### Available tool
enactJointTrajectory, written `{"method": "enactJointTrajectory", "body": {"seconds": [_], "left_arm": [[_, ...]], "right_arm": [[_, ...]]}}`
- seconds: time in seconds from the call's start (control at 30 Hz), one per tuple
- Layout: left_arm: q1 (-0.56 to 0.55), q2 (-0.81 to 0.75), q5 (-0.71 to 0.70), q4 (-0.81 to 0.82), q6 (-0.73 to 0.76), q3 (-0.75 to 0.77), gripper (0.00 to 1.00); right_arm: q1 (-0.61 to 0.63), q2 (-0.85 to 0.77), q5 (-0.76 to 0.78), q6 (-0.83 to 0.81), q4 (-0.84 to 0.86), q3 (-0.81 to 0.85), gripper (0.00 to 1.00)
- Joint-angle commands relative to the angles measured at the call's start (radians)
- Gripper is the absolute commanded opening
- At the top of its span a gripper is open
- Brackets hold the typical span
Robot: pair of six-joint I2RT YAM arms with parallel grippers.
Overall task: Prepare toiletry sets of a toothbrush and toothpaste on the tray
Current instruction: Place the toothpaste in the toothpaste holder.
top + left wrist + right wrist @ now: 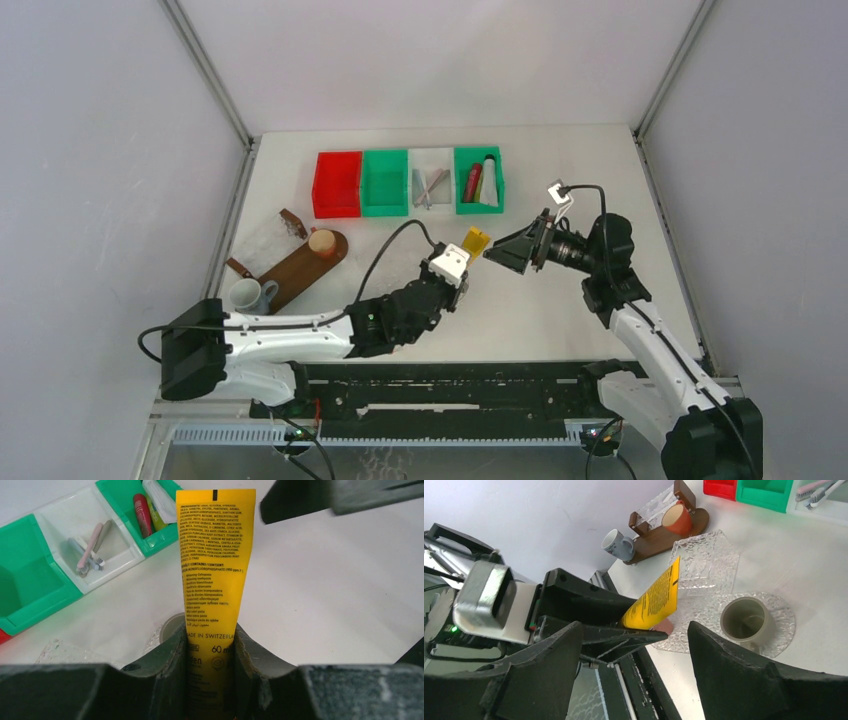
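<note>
Pinching the yellow toothpaste tube [214,570] low on its body, my left gripper [210,652] is holding it clear of the table [560,300], near the middle of the workspace, with the flat crimped end pointing away from the wrist. Both fingers are pressing against the tube's sides. I am seeing my right gripper [497,254] facing it from the right, jaws spread wide and holding nothing, one fingertip just beside the tube's crimped end; I cannot tell whether they are touching. Below the tube, in the right wrist view, a rectangular piece of patterned glass [704,562] is lying on the table, and beside it a grey cup [744,617] is standing on a round glass dish [781,625]. Further back, four bins are sitting in a row: a red bin [337,185], a green bin [384,183], a clear bin [431,156] with the toothbrushes [430,187] lying crossed in it, and a second green bin [478,207] with a red tube [472,182], a white tube [489,180] and a yellowish one between them. Off to the left, a wooden board [300,268] is carrying an orange cup [322,242] and a blue-and-white mug [250,295].
</note>
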Motion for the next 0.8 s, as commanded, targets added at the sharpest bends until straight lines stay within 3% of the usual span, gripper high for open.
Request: {"method": "enactJointTrajectory", "body": {"seconds": [0.0,0.2,0.6,0.7,0.73,0.77], "left_arm": [[-0.041,0.020,-0.082,0.129,0.096,0.102,0.06],[-0.058,0.030,-0.093,0.169,0.111,0.105,0.06],[-0.083,0.079,-0.079,0.180,0.118,0.135,0.07],[-0.087,0.083,-0.080,0.185,0.128,0.137,0.08],[-0.089,0.084,-0.080,0.184,0.129,0.137,0.08],[-0.090,0.084,-0.080,0.185,0.130,0.137,0.09]], "right_arm": [[0.023,0.012,0.046,0.033,0.038,0.003,0.83],[0.037,0.027,0.058,0.041,0.044,-0.006,0.76],[0.043,0.025,-0.005,0.077,0.163,-0.041,0.50],[0.046,0.031,-0.020,0.076,0.169,-0.041,0.34],[0.047,0.032,-0.020,0.076,0.169,-0.041,0.21],[0.048,0.031,-0.021,0.074,0.169,-0.041,0.13]]}}
